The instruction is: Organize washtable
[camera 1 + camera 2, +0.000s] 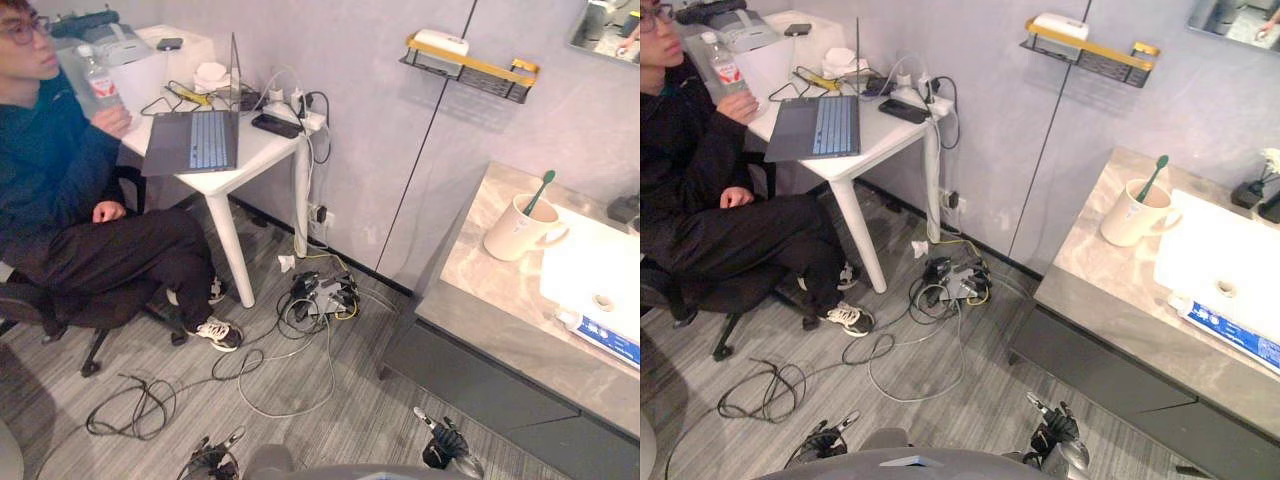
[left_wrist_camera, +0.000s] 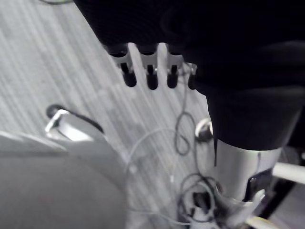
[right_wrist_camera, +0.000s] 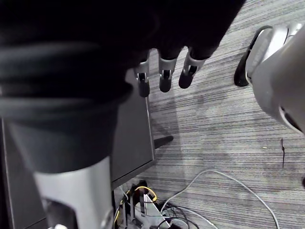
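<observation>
**Washtable to my right, both hands empty**

Grey panelled wall runs behind the washtable (image 1: 500,290), whose stone top lies ahead on my right. On it a cup (image 1: 515,232) stands upright near the back with a toothbrush (image 1: 540,190) leaning inside. The toothpaste (image 1: 605,338) lies flat near the front edge, just beside the white sink (image 1: 600,260) and well apart from the cup. A shelf (image 1: 470,65) hangs on the wall above. A person (image 1: 60,170) sits at a desk far to my left, away from the work.

My left hand (image 2: 151,71) and right hand (image 3: 166,74) both hang low over the floor. Their fingers are straight and relaxed, with nothing in them.

I judge the job not yet begun: this is the approach. Next I would need to close in on the counter, lift my right hand to its height, and reach for the toothpaste first, as it looks nearest. It lies flat, so it calls for a pinch from above.
</observation>
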Controlling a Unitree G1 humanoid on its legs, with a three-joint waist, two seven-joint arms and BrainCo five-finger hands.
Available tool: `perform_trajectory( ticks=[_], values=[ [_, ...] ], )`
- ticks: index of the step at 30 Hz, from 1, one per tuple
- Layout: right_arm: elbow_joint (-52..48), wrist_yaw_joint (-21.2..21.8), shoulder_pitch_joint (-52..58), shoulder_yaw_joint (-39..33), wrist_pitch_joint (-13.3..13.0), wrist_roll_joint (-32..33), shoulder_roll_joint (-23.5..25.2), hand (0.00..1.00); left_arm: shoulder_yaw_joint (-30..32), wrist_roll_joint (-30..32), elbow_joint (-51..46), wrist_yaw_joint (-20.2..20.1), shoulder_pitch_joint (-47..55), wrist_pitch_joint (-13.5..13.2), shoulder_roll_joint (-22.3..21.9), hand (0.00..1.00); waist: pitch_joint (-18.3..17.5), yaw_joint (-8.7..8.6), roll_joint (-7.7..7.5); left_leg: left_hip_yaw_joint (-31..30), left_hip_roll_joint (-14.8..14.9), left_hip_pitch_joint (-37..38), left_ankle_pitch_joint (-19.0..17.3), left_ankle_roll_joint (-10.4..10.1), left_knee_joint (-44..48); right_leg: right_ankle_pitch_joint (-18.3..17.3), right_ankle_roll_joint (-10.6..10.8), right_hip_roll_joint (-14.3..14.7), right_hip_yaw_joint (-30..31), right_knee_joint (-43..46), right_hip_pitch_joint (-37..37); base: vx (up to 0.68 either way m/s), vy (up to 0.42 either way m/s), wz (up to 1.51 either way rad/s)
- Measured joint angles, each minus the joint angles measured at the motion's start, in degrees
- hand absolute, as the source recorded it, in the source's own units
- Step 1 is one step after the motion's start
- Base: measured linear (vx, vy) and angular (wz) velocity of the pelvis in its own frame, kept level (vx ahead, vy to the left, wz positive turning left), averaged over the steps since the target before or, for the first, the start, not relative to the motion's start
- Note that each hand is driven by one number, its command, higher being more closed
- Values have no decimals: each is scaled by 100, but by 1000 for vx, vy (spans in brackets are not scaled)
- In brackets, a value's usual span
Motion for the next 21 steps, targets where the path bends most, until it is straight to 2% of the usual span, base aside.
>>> perform_trajectory(
  ticks=[1,2,3,4,5,6,7,8,9,10,11,12,15,16,21],
  values=[
    [-55,15,14,-18,-5,0,-8,0,-116,0,-14,4,-83,62,59,0,-48,-66,52,191,43,67,-60,110,3,128,104,-2,-23,12,-162,4,50,-65],
    [-73,46,12,-41,-17,0,-5,0,-121,0,14,7,-99,83,45,0,-79,-58,92,362,82,80,-88,158,-34,187,139,21,-30,53,-294,-8,-23,-152],
    [-65,80,-65,-115,-23,-43,0,0,-131,1,21,25,-139,82,0,0,-110,65,73,965,200,263,-101,195,-342,334,24,11,-449,303,-799,22,-121,-216],
    [-24,89,-152,-215,2,-81,-21,0,-140,0,24,30,-163,82,-49,0,-89,148,134,1400,292,459,-81,251,-636,505,-229,-129,-1238,399,-1074,32,-223,-271],
    [-28,82,-186,-340,9,-150,-64,0,-192,-1,24,37,-182,73,-133,0,-25,129,231,1894,346,702,-24,329,-872,617,-471,-381,-2478,239,-1122,34,-226,-213],
    [-14,83,-202,-382,1,-158,-95,0,-245,0,25,41,-188,72,-141,0,4,99,280,2155,352,830,-3,365,-943,568,-553,-468,-2970,228,-1145,1,-234,-197],
    [49,93,-198,-442,71,-162,-178,0,-362,-1,46,39,-163,68,-141,0,22,58,298,2601,350,1110,-1,368,-1076,444,-743,-667,-3752,262,-1153,-60,-160,-185],
    [211,106,-214,-444,89,-175,-276,0,-481,-1,131,35,-188,50,-108,0,41,50,261,2886,284,1352,10,351,-1276,447,-748,-733,-4327,138,-1127,-78,-160,-191],
    [330,111,-218,-442,113,-262,-342,0,-537,-3,266,20,-256,44,-53,0,7,53,263,2997,227,1502,64,283,-1472,446,-684,-722,-4526,-32,-1117,-86,-103,-139],
    [421,105,-241,-446,110,-330,-380,0,-592,-4,340,4,-301,47,-6,0,-15,39,276,3043,173,1570,137,267,-1622,466,-616,-695,-4561,-134,-1126,-80,-117,-93],
    [547,105,-262,-447,121,-399,-469,0,-780,-6,472,-8,-384,47,16,0,40,-24,185,3021,58,1663,315,250,-1930,547,-473,-648,-4478,-295,-1166,-101,-124,-57],
    [733,104,-317,-469,122,-439,-551,0,-926,-9,478,-27,-387,43,15,0,68,-96,197,2775,-31,1711,495,239,-2206,601,-477,-575,-4432,-401,-1197,-93,-116,-40],
    [957,102,-330,-595,124,-440,-657,0,-1010,-8,585,-53,-396,67,14,0,181,-130,259,2151,-42,1742,607,249,-2553,686,-464,-382,-4465,-740,-968,-86,-96,6],
    [956,104,-280,-729,121,-438,-632,0,-1006,-1,589,-61,-401,67,18,0,184,-134,268,1850,-2,1738,607,248,-2564,712,-507,-317,-4648,-926,-784,-71,-76,47],
    [957,108,-225,-787,114,-438,-641,0,-1100,89,596,-108,-449,65,66,0,165,-97,279,1189,156,1668,660,168,-2646,710,-566,-228,-5295,-1302,-300,-6,-33,71]
  ],
)
